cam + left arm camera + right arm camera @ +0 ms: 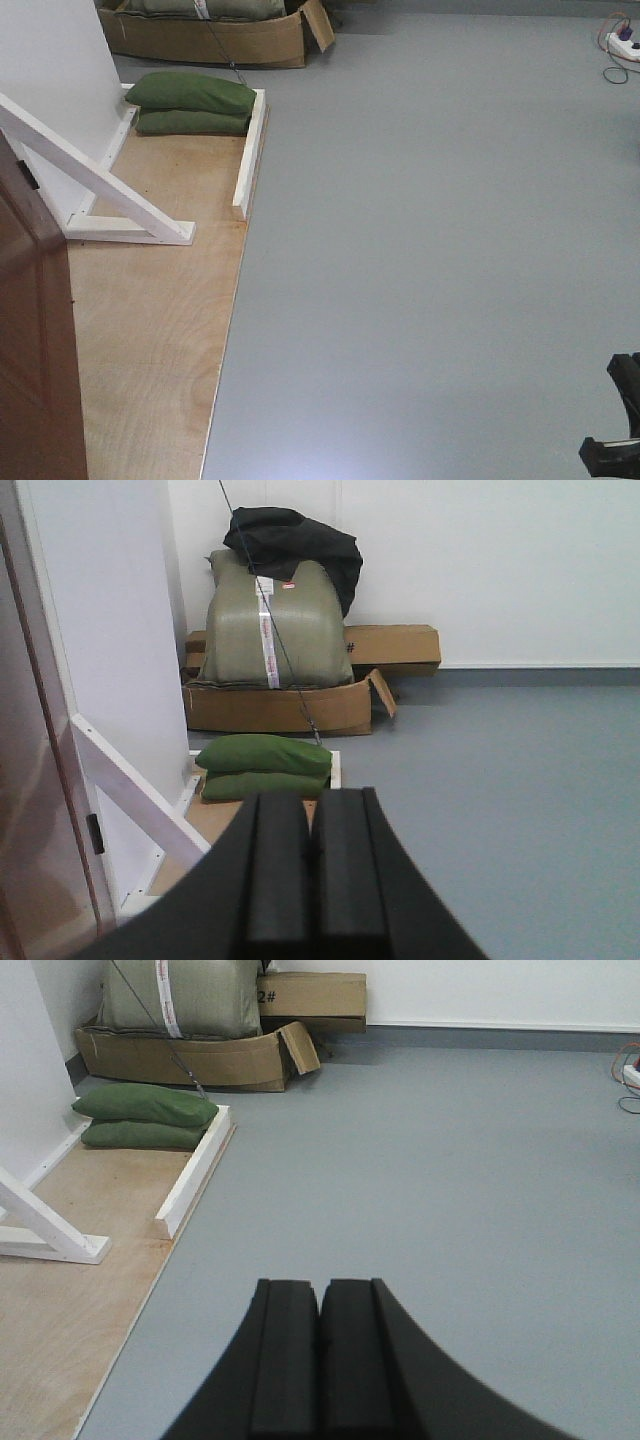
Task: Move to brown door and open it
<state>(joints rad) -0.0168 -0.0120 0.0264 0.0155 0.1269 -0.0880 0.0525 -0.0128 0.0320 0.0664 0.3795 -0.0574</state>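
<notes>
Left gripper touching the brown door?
Apart. Left wrist view: the left gripper, fingers shut, points past the brown door at frame left, white brace showing between them.

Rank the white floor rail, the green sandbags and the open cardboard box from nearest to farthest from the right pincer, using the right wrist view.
1. White floor rail, ahead and left of the right pincer, edging the plywood.
2. Green sandbags, stacked by the rail's far end, further left.
3. Open cardboard box, farthest back, beyond the sandbags.
</notes>
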